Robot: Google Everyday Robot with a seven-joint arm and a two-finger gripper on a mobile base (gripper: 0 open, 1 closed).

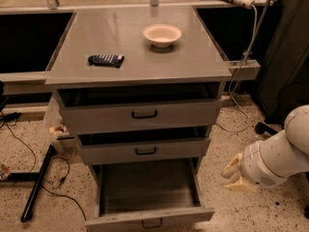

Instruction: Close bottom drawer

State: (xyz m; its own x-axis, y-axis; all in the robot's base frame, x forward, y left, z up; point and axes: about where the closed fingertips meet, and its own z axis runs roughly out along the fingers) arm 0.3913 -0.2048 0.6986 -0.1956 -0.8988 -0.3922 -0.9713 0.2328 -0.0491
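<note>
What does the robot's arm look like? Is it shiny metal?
No, the arm is smooth, white and chunky, made of rounded tube-like segments. Its gripper, low on the right beside the open bottom drawer, is pale cream-yellow. No cables show on it.
</note>
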